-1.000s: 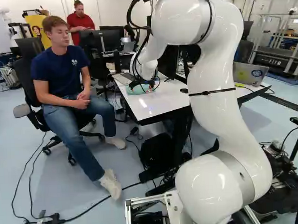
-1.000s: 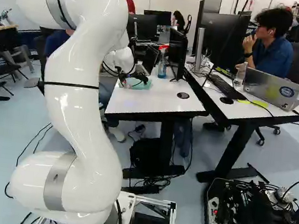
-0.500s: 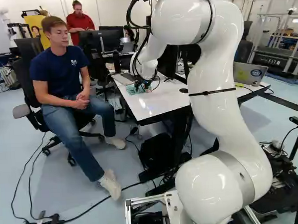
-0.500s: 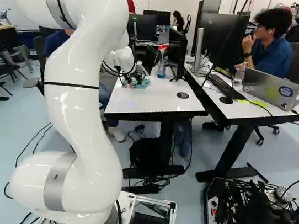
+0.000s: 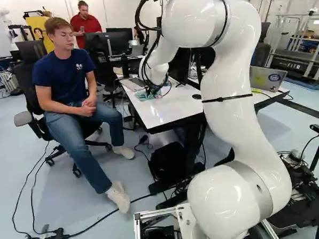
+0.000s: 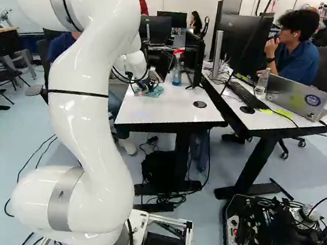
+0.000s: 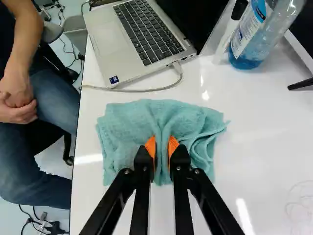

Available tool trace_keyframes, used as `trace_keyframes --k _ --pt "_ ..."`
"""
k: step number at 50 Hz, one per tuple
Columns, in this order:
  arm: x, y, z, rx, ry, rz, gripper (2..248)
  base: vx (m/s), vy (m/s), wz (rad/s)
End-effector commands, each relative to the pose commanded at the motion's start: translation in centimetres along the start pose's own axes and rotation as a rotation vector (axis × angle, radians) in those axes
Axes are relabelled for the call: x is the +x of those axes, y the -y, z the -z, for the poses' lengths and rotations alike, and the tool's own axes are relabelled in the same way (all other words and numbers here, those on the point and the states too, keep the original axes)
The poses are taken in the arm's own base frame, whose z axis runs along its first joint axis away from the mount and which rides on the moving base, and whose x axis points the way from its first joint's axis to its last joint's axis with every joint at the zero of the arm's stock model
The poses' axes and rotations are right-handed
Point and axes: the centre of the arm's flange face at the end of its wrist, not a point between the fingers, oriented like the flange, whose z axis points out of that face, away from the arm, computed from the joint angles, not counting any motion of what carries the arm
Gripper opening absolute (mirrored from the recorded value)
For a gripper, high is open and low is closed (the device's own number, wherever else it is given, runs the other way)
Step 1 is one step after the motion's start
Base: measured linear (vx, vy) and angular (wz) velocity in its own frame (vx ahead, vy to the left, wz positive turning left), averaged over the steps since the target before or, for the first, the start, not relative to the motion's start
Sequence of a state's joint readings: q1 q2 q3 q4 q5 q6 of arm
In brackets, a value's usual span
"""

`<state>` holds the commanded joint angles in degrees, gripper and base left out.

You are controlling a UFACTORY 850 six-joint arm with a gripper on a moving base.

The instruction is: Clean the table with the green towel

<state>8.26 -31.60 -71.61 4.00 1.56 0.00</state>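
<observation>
At the far end of the white table (image 5: 161, 110), my gripper (image 5: 154, 90) is down on the green towel (image 5: 142, 96); the right base view shows the gripper (image 6: 149, 87) there too. In the wrist view the gripper (image 7: 162, 147) is shut on a pinched fold of the towel (image 7: 127, 120), an orange pad on either side. The rest of the cloth lies bunched on the tabletop around the fingers. Faint marks (image 7: 301, 200) show on the white surface beside the towel.
Ahead of the towel lie an open laptop (image 7: 142, 36) and its cable (image 7: 146, 90). A spray bottle (image 7: 249, 39) of blue liquid stands near a monitor. A seated person (image 5: 66, 76) is close beside the table's edge. A second desk with another laptop (image 6: 295, 97) adjoins the table.
The gripper has closed on the towel, which has bunched up between and around its fingers. The arm has shifted only slightly, and the base has not moved.
</observation>
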Motion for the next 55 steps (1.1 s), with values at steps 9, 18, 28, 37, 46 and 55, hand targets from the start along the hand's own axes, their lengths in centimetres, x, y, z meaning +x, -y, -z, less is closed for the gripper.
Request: trace_keyframes --k 9,18,28,37,46,55 --pt "0.4 0.0 0.6 0.001 -0.010 0.000 48 0.000 0.000 0.000" --pt "0.9 0.1 1.6 0.002 -0.025 0.000 48 0.000 0.000 0.000" --pt "1.5 0.1 2.8 0.003 -0.043 0.000 48 0.000 0.000 0.000" --pt "2.1 0.1 3.8 0.004 -0.060 0.000 48 0.000 0.000 0.000" --pt "2.7 0.2 4.8 0.005 -0.077 0.000 48 0.000 0.000 0.000" --pt "3.2 0.2 5.9 0.007 -0.094 0.000 48 0.000 0.000 0.000"
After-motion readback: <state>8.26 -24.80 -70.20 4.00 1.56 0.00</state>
